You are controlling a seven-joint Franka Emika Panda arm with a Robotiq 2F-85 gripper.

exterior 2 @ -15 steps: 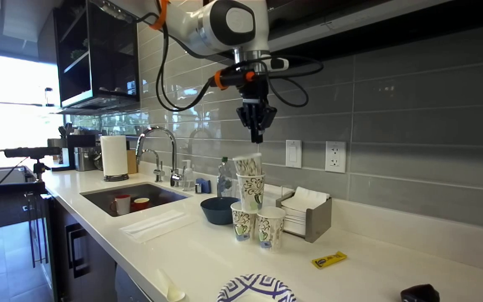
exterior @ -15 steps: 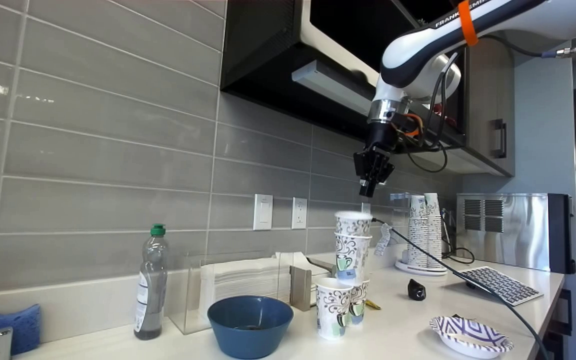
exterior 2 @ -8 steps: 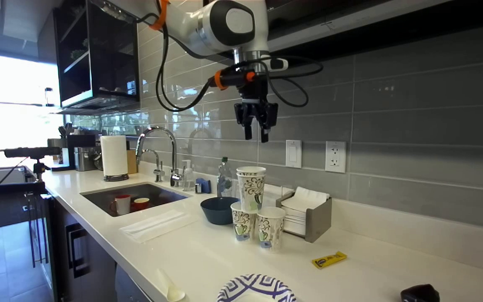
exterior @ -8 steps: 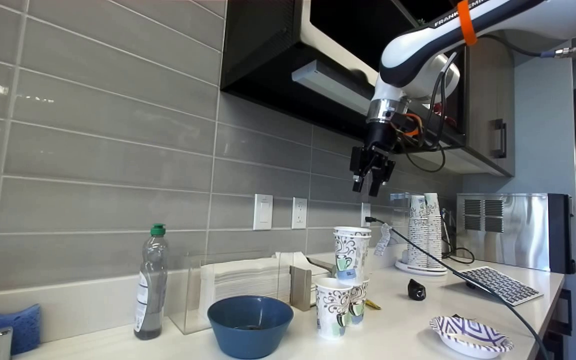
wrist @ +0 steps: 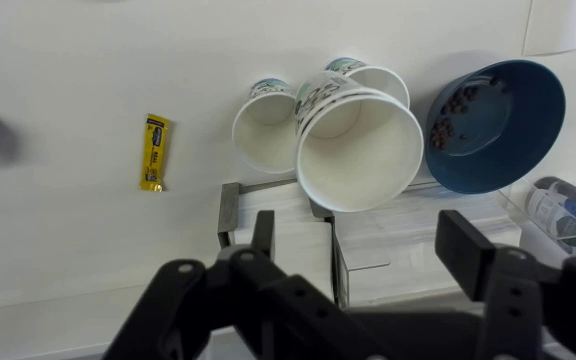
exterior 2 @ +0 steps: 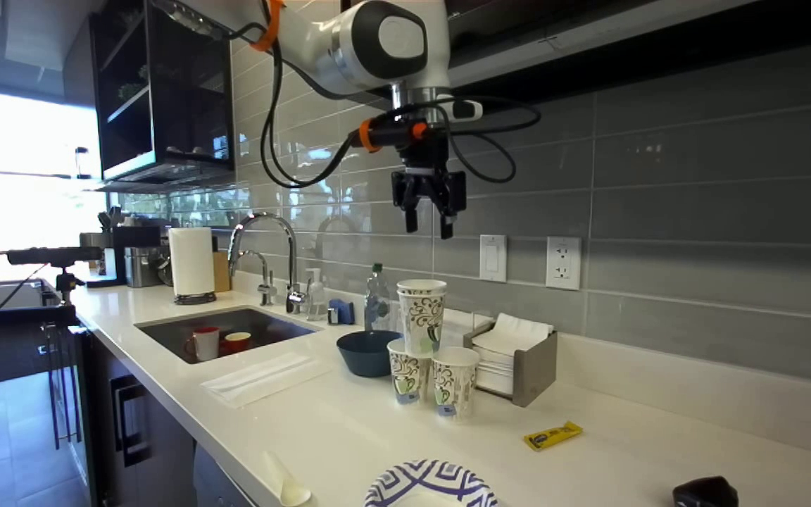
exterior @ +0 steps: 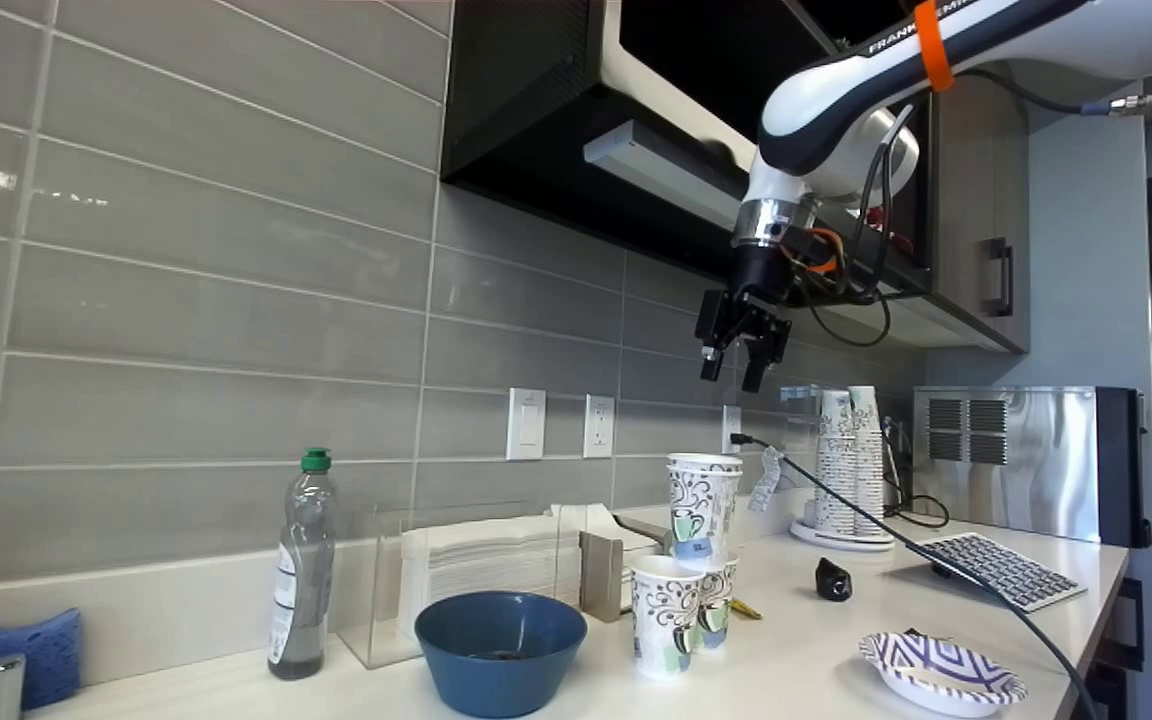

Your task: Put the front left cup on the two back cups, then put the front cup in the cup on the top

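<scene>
The two back cups, a patterned white cup [exterior 2: 407, 377] and its twin [exterior 2: 455, 387], stand upright side by side on the counter. The front left cup [exterior 2: 422, 324] rests upright across their rims. Nested inside it is the front cup [wrist: 360, 152], of which mainly the rim and pale inside show; its lower part is hidden. In both exterior views my gripper [exterior: 733, 373] hangs above this stack, apart from it. The wrist view shows the gripper [wrist: 360, 237] open, nothing held between its fingers.
A blue bowl [exterior: 501, 665] with small brown bits inside stands beside the cups. Behind them are a napkin holder [exterior 2: 539, 373] and a soap bottle [exterior: 301, 600]. A yellow packet [wrist: 154, 152], a patterned plate [exterior: 941, 675] and a black object [exterior: 833, 580] lie on the counter.
The front cup, blurred above the stack a second ago, has dropped down into the front left cup. My gripper's fingers have spread from close together to wide apart, with the arm almost still.
</scene>
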